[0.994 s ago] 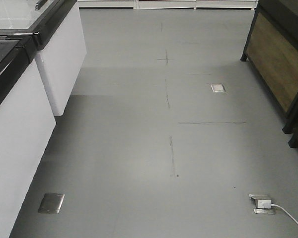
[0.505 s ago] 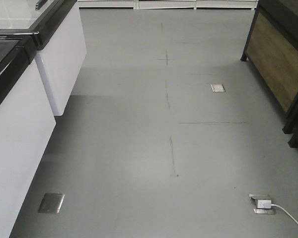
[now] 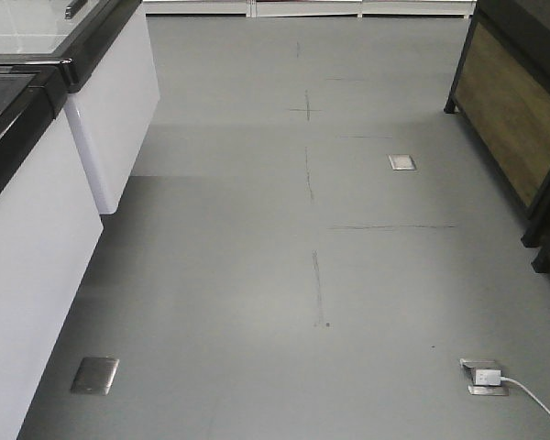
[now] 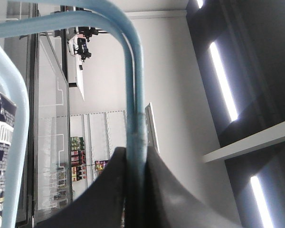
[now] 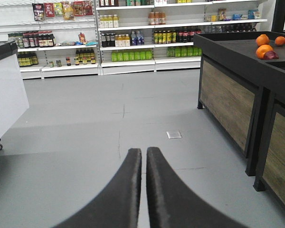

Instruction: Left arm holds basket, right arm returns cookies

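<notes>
My left pincer (image 4: 135, 159) pinches the basket (image 4: 134, 85) by its handle so it hangs steady; right pincer (image 5: 145, 152) pressed together, empty.

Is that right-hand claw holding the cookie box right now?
No, the right gripper is closed with nothing between its jaws, pointing over the grey floor.

Left pincer (image 4: 134, 153) clamps basket handle (image 4: 134, 76); right pincer (image 5: 143, 152) closed

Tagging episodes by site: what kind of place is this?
Probably a supermarket, real or mock: shelves of bottled drinks, a produce stand with oranges, and a light blue shopping basket.
</notes>
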You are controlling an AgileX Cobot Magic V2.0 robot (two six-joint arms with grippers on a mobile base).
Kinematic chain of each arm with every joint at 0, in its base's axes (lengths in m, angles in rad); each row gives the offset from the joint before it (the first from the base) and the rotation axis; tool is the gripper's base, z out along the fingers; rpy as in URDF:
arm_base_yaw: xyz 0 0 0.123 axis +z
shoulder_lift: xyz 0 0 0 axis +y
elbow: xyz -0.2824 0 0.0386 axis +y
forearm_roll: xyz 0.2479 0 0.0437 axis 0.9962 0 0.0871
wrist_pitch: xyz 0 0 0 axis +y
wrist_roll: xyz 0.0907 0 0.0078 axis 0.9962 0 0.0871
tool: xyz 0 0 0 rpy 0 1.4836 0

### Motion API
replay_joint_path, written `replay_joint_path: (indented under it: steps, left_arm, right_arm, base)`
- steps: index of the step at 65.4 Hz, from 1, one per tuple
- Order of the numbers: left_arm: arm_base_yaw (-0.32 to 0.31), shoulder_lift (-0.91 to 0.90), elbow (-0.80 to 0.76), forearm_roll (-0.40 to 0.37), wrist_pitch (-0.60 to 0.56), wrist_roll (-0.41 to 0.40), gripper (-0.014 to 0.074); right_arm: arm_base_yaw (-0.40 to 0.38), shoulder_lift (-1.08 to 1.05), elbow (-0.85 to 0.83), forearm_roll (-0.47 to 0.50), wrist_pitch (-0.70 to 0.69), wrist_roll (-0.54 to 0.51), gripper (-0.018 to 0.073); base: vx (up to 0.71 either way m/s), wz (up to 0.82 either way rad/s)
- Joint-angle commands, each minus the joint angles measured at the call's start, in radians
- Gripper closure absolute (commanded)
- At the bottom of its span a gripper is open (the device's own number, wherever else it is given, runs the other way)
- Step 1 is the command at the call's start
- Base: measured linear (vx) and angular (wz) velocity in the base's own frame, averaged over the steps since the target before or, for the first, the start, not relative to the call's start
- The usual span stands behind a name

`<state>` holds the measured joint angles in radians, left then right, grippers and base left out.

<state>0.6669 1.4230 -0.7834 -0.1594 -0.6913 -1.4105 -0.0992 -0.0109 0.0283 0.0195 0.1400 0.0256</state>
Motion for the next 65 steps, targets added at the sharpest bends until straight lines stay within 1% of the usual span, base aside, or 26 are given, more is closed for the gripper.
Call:
replay_joint_path:
  steps: [1, 8, 15, 24, 32, 33, 34, 41, 47, 52, 55, 59, 65]
  left_arm:
    - [0.004, -0.031, -0.026, 0.019, -0.085, 0.026, 0.0604]
    - [0.002, -0.031, -0.026, 0.019, -0.093, 0.026, 0.0602]
    - [0.001, -0.031, -0.026, 0.020, -0.141, 0.018, 0.0602]
    - [0.001, -0.031, -0.028, 0.040, -0.185, -0.057, 0.0602]
    - [0.000, -0.031, -0.028, 0.080, -0.211, -0.113, 0.0602]
    - [-0.005, -0.033, -0.028, 0.098, -0.237, -0.145, 0.0602]
    - [-0.009, -0.033, -0.028, 0.099, -0.242, -0.153, 0.0602]
    - [-0.034, -0.033, -0.052, 0.109, -0.264, -0.181, 0.0602]
    - [-0.070, -0.033, -0.086, 0.117, -0.265, -0.219, 0.0602]
    - [-0.102, -0.033, -0.111, 0.119, -0.264, -0.236, 0.0602]
    - [-0.124, -0.033, -0.125, 0.133, -0.266, -0.238, 0.0602]
    - [-0.149, -0.033, -0.144, 0.171, -0.266, -0.246, 0.0601]
    - [-0.186, -0.033, -0.156, 0.238, -0.265, -0.305, 0.0601]
  right_arm:
    - [-0.006, -0.012, 0.018, -0.007, -0.074, -0.005, 0.0565]
    - [-0.006, -0.012, 0.018, -0.007, -0.074, -0.005, 0.0565]
    - [-0.006, -0.012, 0.018, -0.007, -0.074, -0.005, 0.0565]
    - [-0.006, -0.012, 0.018, -0.007, -0.074, -0.005, 0.0565]
    - [-0.006, -0.012, 0.018, -0.007, -0.074, -0.005, 0.0565]
    - [-0.006, -0.012, 0.018, -0.007, -0.074, -0.005, 0.0565]
    - [-0.006, -0.012, 0.018, -0.007, -0.074, -0.005, 0.0565]
    - [-0.006, -0.012, 0.018, -0.007, -0.074, -0.005, 0.0565]
    - [-0.006, -0.012, 0.018, -0.007, -0.074, -0.005, 0.0565]
    - [-0.006, -0.012, 0.018, -0.007, -0.074, -0.005, 0.0565]
    - [-0.006, -0.012, 0.018, -0.007, -0.074, -0.005, 0.0565]
    - [-0.006, -0.012, 0.018, -0.007, -0.074, -0.005, 0.0565]
    - [-0.006, -0.012, 0.018, -0.007, -0.074, -0.005, 0.0565]
  base:
    - [0.00, 0.00]
    - [0.00, 0.00]
    - [0.00, 0.00]
    - [0.00, 0.00]
    - [0.00, 0.00]
    - [0.00, 0.00]
    - [0.00, 0.00]
    - [0.00, 0.00]
    - [0.00, 0.00]
    - [0.00, 0.00]
    - [0.00, 0.00]
    - [0.00, 0.00]
    - [0.00, 0.00]
